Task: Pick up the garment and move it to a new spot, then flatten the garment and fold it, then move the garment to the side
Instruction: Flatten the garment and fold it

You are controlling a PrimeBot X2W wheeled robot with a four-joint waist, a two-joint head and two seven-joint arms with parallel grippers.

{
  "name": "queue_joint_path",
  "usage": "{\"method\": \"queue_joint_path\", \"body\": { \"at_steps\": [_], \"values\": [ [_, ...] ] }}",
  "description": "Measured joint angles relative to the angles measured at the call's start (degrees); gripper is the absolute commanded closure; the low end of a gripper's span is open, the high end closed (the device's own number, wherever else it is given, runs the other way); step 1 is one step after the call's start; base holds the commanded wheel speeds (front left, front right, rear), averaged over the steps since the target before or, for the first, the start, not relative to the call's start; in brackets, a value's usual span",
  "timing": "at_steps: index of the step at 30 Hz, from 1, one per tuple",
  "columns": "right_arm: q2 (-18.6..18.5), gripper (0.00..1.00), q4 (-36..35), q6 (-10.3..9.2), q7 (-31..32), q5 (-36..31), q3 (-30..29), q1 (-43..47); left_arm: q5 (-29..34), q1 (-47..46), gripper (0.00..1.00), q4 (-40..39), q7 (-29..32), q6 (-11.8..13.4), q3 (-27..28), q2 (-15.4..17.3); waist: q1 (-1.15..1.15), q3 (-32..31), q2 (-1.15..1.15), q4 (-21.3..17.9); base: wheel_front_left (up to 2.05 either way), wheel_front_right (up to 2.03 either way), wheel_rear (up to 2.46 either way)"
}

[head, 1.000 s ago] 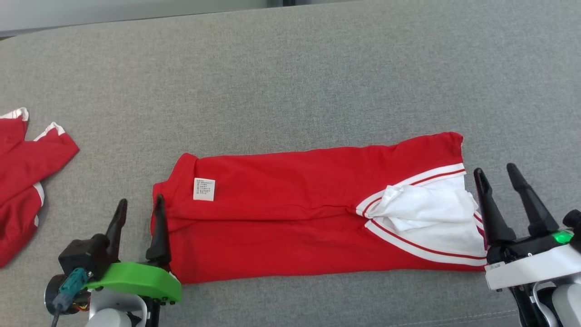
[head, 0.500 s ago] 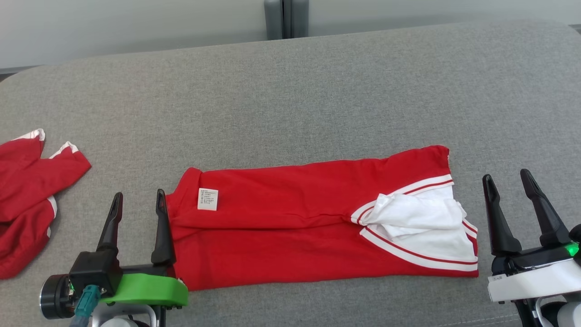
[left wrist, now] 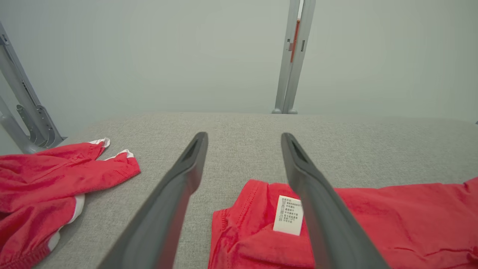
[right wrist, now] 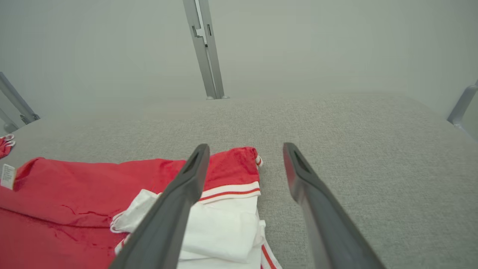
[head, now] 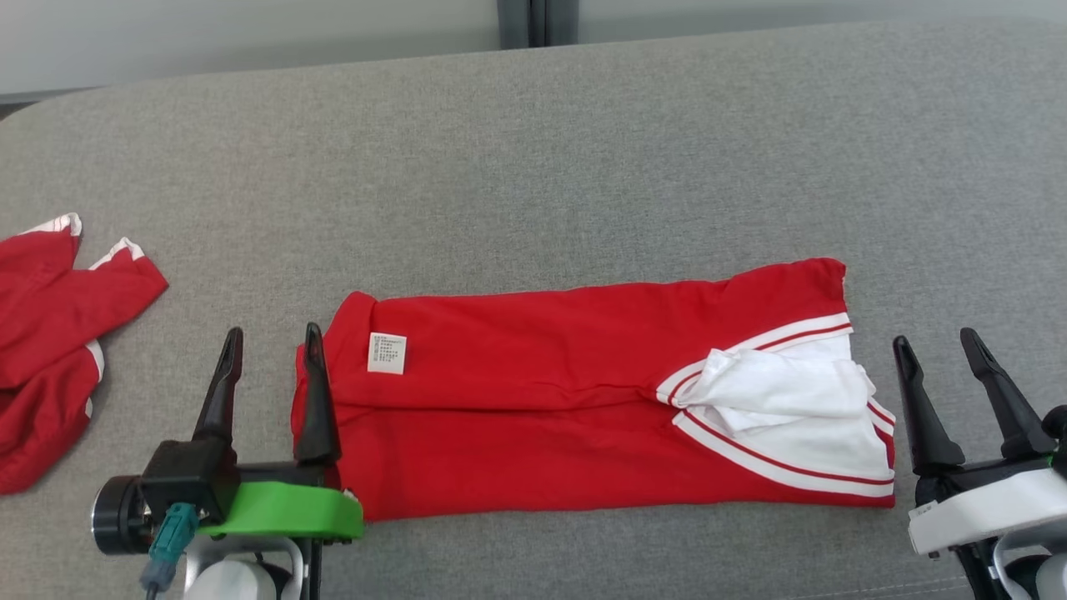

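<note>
The garment is red with a white, red-striped part at its right end and a small white label near its left end. It lies folded into a long strip on the grey padded surface. My left gripper stands open at the garment's left end, its right finger over the cloth edge, nothing between the fingers. My right gripper stands open just right of the white end, clear of the cloth. The left wrist view has the label beside one finger; the right wrist view has the white part.
A second red piece of clothing with white trim lies crumpled at the left edge of the surface. A grey metal post stands behind the far edge, and more metal frame at the left.
The head camera has shifted, showing more of the far edge and wall. Both grippers stay open beside the garment's ends; the garment lies the same.
</note>
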Motion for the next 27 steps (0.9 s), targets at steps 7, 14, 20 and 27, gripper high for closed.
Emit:
{"method": "queue_joint_path", "body": {
  "at_steps": [7, 14, 20, 27],
  "values": [
    [-1.12, 0.0, 9.98, 0.01, 1.0, 2.12, 1.43, -3.82, 1.76, -4.2, 0.0, 1.03, -0.01, -2.01, 0.37, -2.59, 0.0, 4.24, 0.0, 2.21, 0.0, 0.0, 0.0],
    [-1.29, 0.0, 20.39, 0.01, 2.02, 5.32, 5.2, -7.06, 3.55, -4.95, 0.0, 2.21, -0.01, -3.42, 2.1, -4.36, 0.0, 6.8, 0.0, 4.38, 0.0, 0.0, 0.0],
    [-2.25, 1.0, 21.86, -0.04, 5.09, 9.89, 8.11, -8.64, 4.43, -4.87, 0.0, 2.59, -0.01, -4.27, 3.81, -5.16, 0.0, 6.55, 0.0, 4.39, 0.0, 0.0, 0.0],
    [-3.82, 1.0, 21.06, 0.04, 5.61, 13.79, 8.76, -8.73, 5.81, -3.88, 0.0, 3.11, -0.01, -5.11, 5.21, -5.94, 0.0, 5.08, 0.0, 3.53, 0.0, 0.0, 0.0]
  ]
}}
